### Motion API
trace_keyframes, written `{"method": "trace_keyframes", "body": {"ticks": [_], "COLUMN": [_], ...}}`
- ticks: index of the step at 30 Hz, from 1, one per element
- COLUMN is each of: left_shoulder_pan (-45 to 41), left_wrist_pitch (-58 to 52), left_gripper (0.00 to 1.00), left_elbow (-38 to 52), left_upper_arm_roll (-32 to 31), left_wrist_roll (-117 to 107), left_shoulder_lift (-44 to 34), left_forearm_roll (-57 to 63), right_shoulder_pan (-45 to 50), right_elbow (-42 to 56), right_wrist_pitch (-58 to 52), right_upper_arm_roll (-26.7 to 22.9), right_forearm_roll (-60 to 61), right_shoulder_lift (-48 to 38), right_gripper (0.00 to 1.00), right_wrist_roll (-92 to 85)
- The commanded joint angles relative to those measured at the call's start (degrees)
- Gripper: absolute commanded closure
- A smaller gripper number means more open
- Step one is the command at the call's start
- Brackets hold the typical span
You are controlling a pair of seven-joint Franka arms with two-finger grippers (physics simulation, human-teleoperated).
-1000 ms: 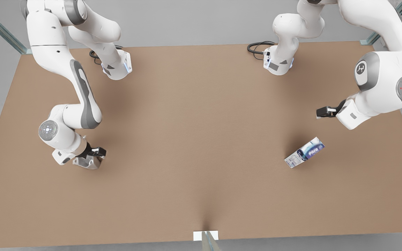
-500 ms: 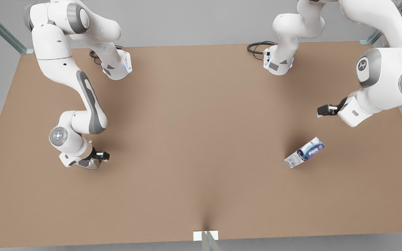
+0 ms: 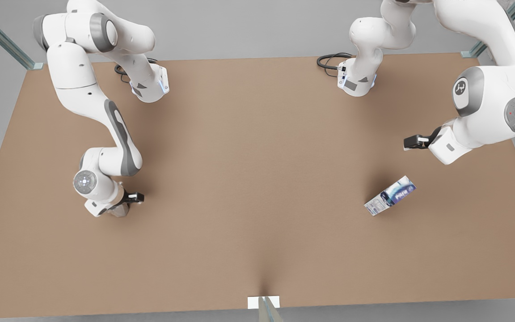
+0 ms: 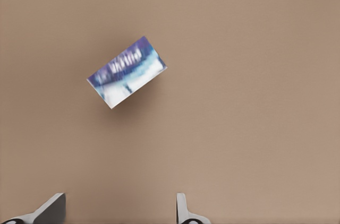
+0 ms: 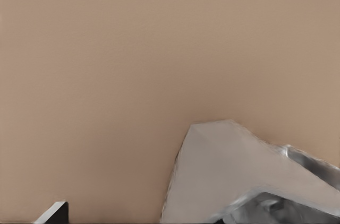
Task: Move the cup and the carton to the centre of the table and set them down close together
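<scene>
front view: one carton (image 3: 390, 195) lower right, one cup (image 3: 118, 210) lower left on the desk (image 3: 257, 188); my left gripper (image 3: 411, 142) fingers (image 4: 50, 208) apart, right gripper (image 3: 133, 197) fingers: cannot tell.

The tabletop (image 3: 257, 179) carries both things, well apart from each other. The carton (image 3: 390, 195) lies on the tabletop toward the front view's right, turned at a slant to the table edges. The left gripper (image 3: 411, 142) hangs above and behind the carton, a little to the front view's right of it; in the left wrist view the carton (image 4: 127, 71) lies ahead of the spread fingers (image 4: 50, 209). The cup (image 3: 119, 210) sits toward the front view's left, under the right gripper (image 3: 133, 197). In the right wrist view the cup (image 5: 249, 181) is just beside one finger. The middle of the tabletop lies between the cup and the carton.
</scene>
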Motion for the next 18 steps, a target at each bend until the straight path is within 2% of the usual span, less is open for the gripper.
{"method": "trace_keyframes", "body": {"ticks": [1, 6, 7, 8, 9, 10, 18], "left_shoulder_pan": [0.0, 0.0, 0.0, 0.0, 0.0, 0.0, 0.2], "left_wrist_pitch": [0.0, 0.3, 0.4, 0.5, 0.7, 0.6, 0.9], "left_gripper": [0.00, 0.00, 0.00, 0.00, 0.00, 0.00, 0.00], "left_elbow": [0.0, 0.1, 0.1, 0.1, 0.1, 0.1, 0.2], "left_upper_arm_roll": [0.0, 0.0, 0.0, 0.0, 0.0, 0.0, 0.0], "left_wrist_roll": [0.0, 0.1, 0.1, 0.1, 0.1, 0.1, 0.1], "left_shoulder_lift": [0.0, 0.0, 0.0, 0.0, 0.0, 0.1, 0.1], "left_forearm_roll": [0.0, 0.0, 0.0, 0.0, 0.0, 0.0, -0.1], "right_shoulder_pan": [0.0, 0.0, 0.0, 0.0, 0.0, 0.0, 0.8], "right_elbow": [0.2, 1.1, 1.1, 1.2, 1.2, 1.3, 0.7], "right_wrist_pitch": [0.0, 0.2, 0.2, 0.2, 0.2, 0.2, 0.0], "right_upper_arm_roll": [0.0, -0.5, -0.4, -0.5, -0.5, -0.5, -1.1], "right_forearm_roll": [-0.1, 0.3, 0.4, 0.4, 0.5, 0.5, 0.5], "right_shoulder_lift": [0.1, 1.0, 1.0, 1.0, 1.0, 0.9, -0.2], "right_gripper": [0.00, 0.01, 0.06, 0.38, 0.62, 0.79, 0.79], "right_wrist_roll": [0.0, 0.1, 0.2, 0.2, 0.3, 0.3, 0.3]}}
